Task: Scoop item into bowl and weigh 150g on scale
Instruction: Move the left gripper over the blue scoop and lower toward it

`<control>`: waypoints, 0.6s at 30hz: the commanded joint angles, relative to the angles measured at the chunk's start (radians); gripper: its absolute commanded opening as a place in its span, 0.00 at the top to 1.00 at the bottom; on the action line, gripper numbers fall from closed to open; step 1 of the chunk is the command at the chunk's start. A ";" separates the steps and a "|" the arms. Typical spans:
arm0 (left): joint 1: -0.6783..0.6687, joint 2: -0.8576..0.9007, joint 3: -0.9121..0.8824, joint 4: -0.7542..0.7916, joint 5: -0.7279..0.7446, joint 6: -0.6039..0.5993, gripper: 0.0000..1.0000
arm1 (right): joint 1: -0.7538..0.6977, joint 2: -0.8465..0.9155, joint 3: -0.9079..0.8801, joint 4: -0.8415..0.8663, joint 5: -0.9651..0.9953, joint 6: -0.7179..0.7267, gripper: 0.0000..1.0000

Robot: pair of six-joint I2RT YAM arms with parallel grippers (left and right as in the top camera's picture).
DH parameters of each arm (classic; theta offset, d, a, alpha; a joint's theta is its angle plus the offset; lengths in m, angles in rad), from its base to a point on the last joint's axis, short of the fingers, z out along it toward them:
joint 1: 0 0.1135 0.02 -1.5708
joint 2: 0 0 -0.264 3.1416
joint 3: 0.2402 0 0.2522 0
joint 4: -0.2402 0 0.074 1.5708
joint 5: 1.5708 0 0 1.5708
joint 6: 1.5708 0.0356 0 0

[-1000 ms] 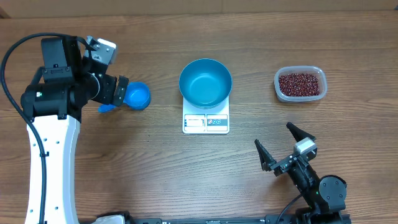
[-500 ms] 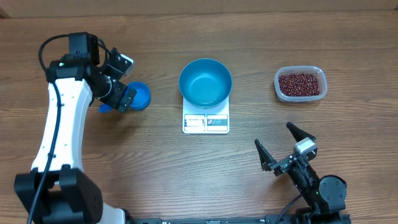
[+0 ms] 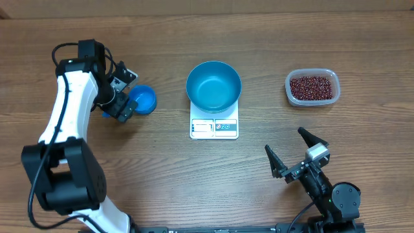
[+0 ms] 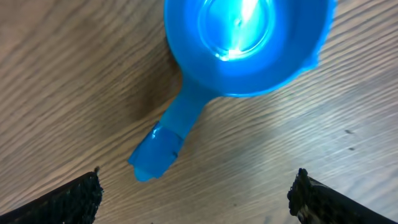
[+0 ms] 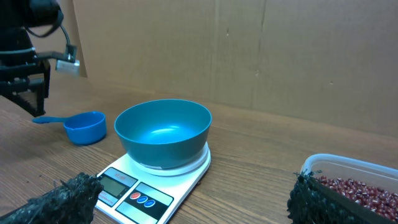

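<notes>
The blue bowl [image 3: 213, 85] sits empty on the white scale [image 3: 214, 128] at the table's middle. Dark red-brown beans [image 3: 313, 87] fill a clear tub [image 3: 288, 83] at the right. A small blue scoop [image 3: 143, 99] lies left of the scale. My left gripper [image 3: 123, 105] hovers open over its handle [image 4: 165, 140], fingers [image 4: 68, 202] wide on either side, touching nothing. Low at the front right, my right gripper [image 3: 299, 155] is open and empty. In the right wrist view it [image 5: 196, 190] faces the bowl [image 5: 163, 134], scale [image 5: 134, 186] and beans [image 5: 367, 190].
A cardboard wall [image 5: 249, 56] stands behind the table. The left arm [image 3: 61, 136] stretches from the front left edge up to the scoop. Bare wood lies between the scale and the right gripper.
The left arm has swung right and toward the front, bringing its open gripper over the scoop's handle. The right arm, bowl, scale and tub have not moved.
</notes>
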 commanded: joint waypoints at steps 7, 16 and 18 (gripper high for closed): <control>0.010 0.096 0.019 0.032 -0.001 0.055 0.00 | -0.008 -0.010 -0.010 0.006 0.006 0.004 0.00; 0.006 0.120 0.019 0.140 -0.024 0.074 0.00 | -0.008 -0.010 -0.010 0.006 0.006 0.004 0.00; 0.006 0.120 0.019 0.141 -0.019 0.077 0.01 | -0.008 -0.010 -0.010 0.005 0.006 0.004 0.00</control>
